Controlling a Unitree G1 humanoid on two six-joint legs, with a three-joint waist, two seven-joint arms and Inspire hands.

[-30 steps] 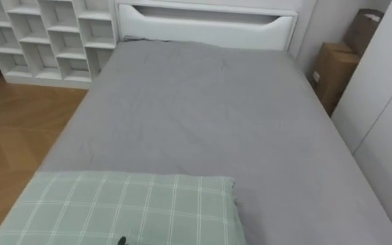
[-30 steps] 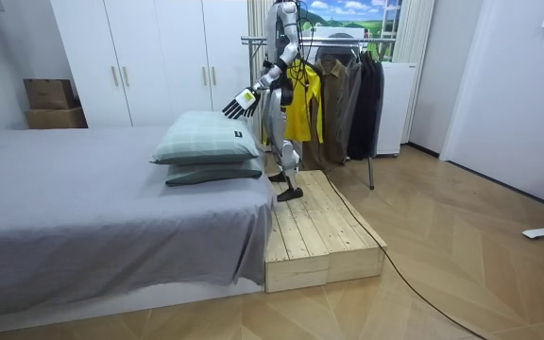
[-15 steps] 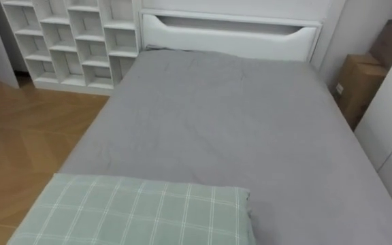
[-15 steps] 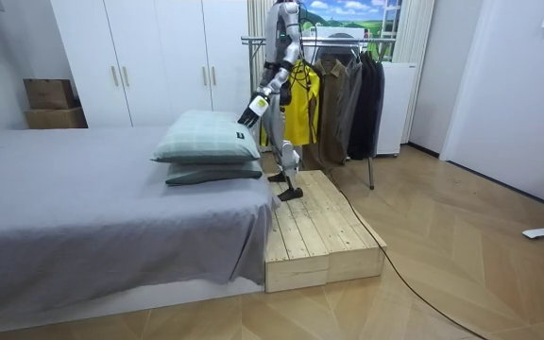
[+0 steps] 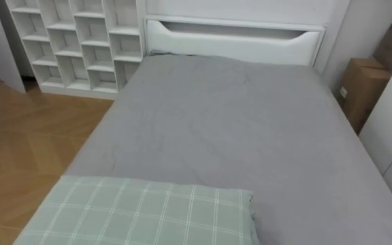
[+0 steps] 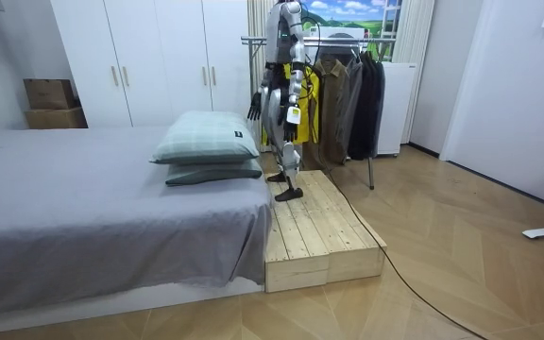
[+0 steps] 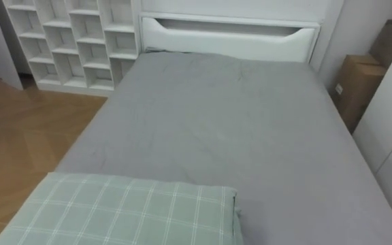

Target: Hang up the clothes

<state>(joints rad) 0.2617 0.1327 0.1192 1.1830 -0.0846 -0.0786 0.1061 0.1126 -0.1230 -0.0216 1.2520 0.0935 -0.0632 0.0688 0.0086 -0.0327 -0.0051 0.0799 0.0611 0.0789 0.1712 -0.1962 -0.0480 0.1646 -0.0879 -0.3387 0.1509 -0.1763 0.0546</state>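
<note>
I stand on a wooden platform at the pillow end of a grey bed, facing it. Behind me a clothes rack carries a yellow garment and several dark jackets. In the room view one hand hangs low in front of my body, beside the pillows. The other hand is at my hip, against the yellow garment. I cannot tell which is left and which is right. Neither visibly holds cloth.
Two stacked pillows, the top one green-checked, lie right below me. White cube shelves stand at the far left, the white headboard at the far end. Cardboard boxes and white wardrobe doors are on my right.
The arm held out over the pillows has dropped to my side. The eye view has swung left, showing more of the shelves and floor.
</note>
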